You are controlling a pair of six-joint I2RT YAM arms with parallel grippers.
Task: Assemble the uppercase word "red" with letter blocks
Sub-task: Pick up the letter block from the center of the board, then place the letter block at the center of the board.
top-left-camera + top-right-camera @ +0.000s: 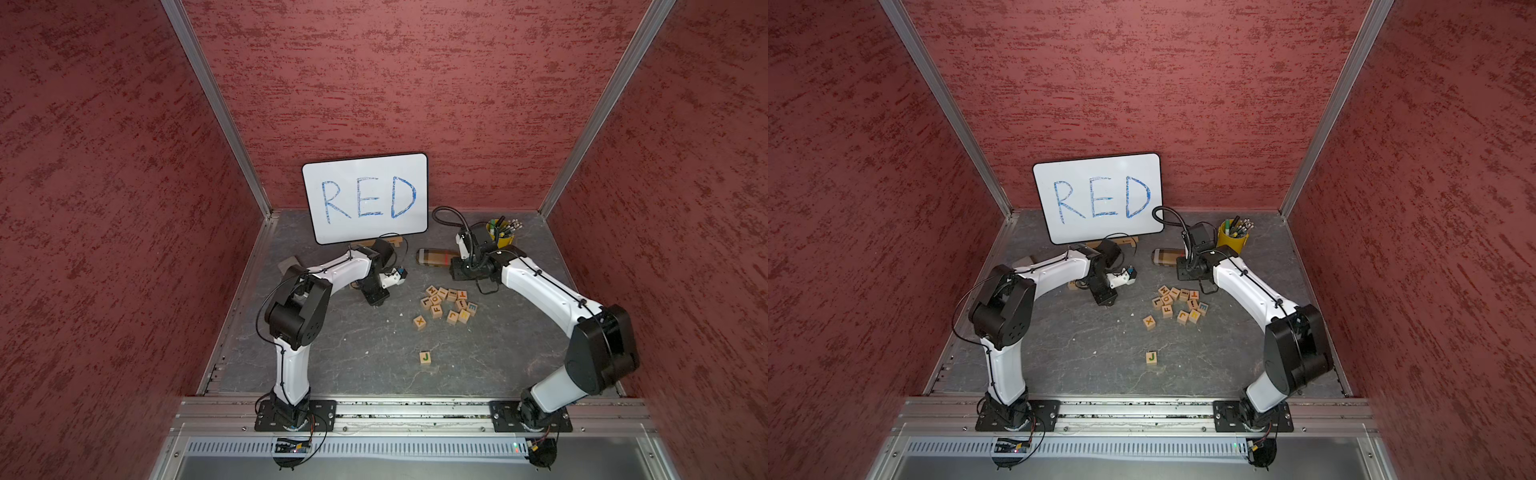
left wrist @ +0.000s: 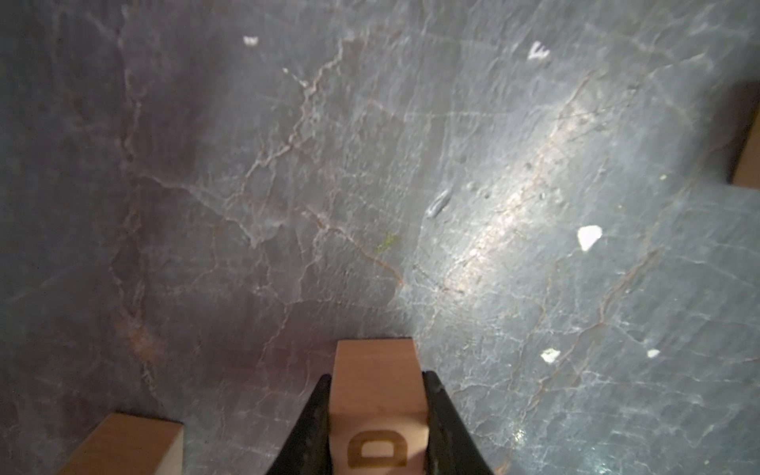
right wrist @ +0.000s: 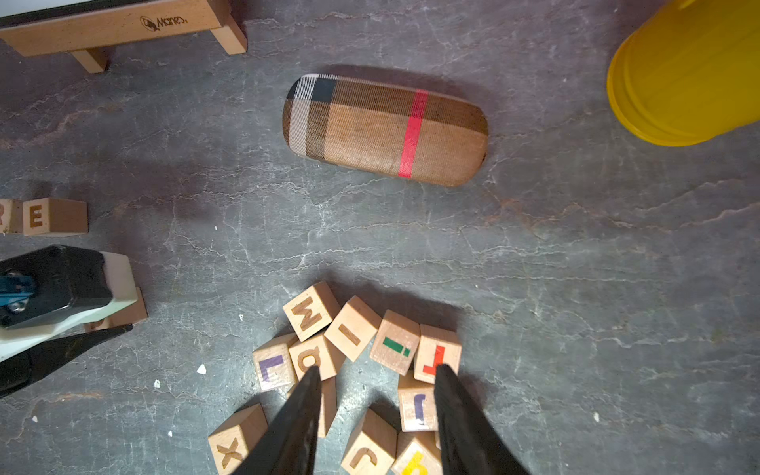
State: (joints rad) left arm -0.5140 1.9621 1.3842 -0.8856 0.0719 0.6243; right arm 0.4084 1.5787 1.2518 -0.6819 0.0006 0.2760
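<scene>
My left gripper [image 2: 377,376] is shut on the D letter block [image 2: 376,411]: both black fingers press its sides low over the grey tabletop. A second wooden block [image 2: 123,444] lies a short gap away, its letter hidden. In the right wrist view the E block [image 3: 37,216] sits tight against the R block [image 3: 6,216] at the picture's edge, and the left gripper [image 3: 61,345] is a little apart from them. My right gripper [image 3: 377,370] is open above the pile of other letter blocks [image 1: 446,305], holding nothing.
A whiteboard [image 1: 365,199] reading RED leans on a wooden stand [image 3: 123,24] at the back. A plaid glasses case [image 3: 386,129] and a yellow pencil cup [image 1: 500,237] are back right. Loose X [image 1: 419,321] and J [image 1: 424,357] blocks lie nearer the front.
</scene>
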